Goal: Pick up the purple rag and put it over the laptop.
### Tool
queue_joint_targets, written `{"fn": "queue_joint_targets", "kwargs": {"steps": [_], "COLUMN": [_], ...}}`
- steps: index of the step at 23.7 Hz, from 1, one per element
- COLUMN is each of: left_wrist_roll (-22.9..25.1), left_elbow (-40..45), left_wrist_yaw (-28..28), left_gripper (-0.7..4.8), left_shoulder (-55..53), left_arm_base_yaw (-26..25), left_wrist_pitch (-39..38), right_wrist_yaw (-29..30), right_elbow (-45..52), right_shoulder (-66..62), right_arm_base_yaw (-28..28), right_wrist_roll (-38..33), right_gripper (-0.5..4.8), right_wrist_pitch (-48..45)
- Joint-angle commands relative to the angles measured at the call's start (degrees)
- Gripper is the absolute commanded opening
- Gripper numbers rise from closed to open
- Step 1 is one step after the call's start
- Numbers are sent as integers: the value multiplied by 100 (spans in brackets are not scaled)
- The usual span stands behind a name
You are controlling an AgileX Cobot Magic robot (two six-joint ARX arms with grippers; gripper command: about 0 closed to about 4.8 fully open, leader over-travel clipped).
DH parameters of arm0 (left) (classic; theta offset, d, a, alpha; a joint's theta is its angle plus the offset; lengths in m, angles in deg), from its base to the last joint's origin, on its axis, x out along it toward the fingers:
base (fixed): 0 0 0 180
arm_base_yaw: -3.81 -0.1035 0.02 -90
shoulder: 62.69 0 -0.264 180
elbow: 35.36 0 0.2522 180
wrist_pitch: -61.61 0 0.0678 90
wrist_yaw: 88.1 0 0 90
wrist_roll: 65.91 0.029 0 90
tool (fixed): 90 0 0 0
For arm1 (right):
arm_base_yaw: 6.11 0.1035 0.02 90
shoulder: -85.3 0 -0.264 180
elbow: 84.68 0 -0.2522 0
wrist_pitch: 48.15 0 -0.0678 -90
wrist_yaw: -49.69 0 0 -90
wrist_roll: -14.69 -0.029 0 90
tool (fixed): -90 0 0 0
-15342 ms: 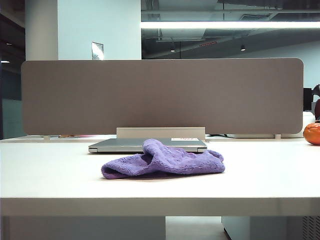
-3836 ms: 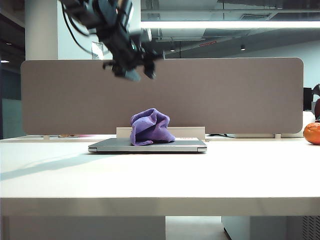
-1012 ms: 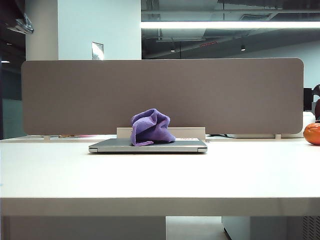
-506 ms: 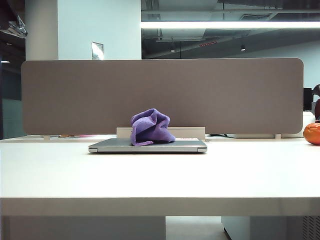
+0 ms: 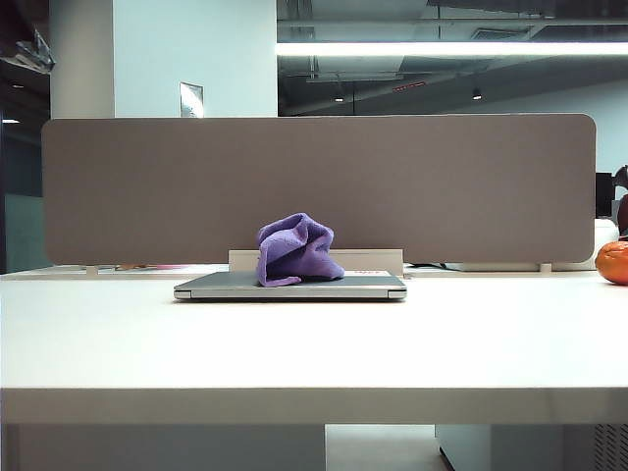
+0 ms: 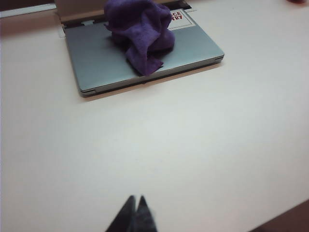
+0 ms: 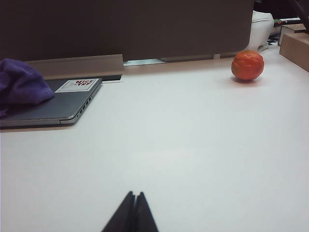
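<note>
Rag and laptop sit as they did a second ago; the dark bit of arm at the exterior view's top-left corner has barely shifted. The purple rag [image 5: 296, 249] is bunched in a tall heap on the closed lid of the laptop [image 5: 226, 286], leaving both ends of the lid bare, on the white worktop [image 5: 314, 343]. The left claw [image 6: 135, 212] hangs closed and empty over bare worktop, well short of the laptop. The right claw [image 7: 133, 210] is likewise closed, holding nothing. An orange ball [image 7: 247, 65] lies far right, cut by the exterior view's edge.
</note>
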Motion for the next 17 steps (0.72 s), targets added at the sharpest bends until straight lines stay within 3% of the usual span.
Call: {"fn": "queue_joint_targets", "kwargs": {"steps": [1, 9, 17], "left_wrist_roll": [127, 94, 96], "left_elbow": [-13, 33, 1147], "left_wrist_yaw": [-352, -385, -402], "left_gripper": [-6, -6, -6], "left_shoulder": [13, 166, 859], "left_arm_base_yaw": [-31, -866, -1163], "left_wrist_pitch": [109, 223, 1663], "right_wrist_yaw": [-7, -7, -7], "right_elbow": [20, 20, 20], "right_shoulder": [11, 11, 11], "right_arm_base_yaw": [2, 2, 2], "right_wrist_roll": [17, 17, 17], "right_gripper": [22, 22, 22], "right_wrist_pitch": [-59, -59, -59]}}
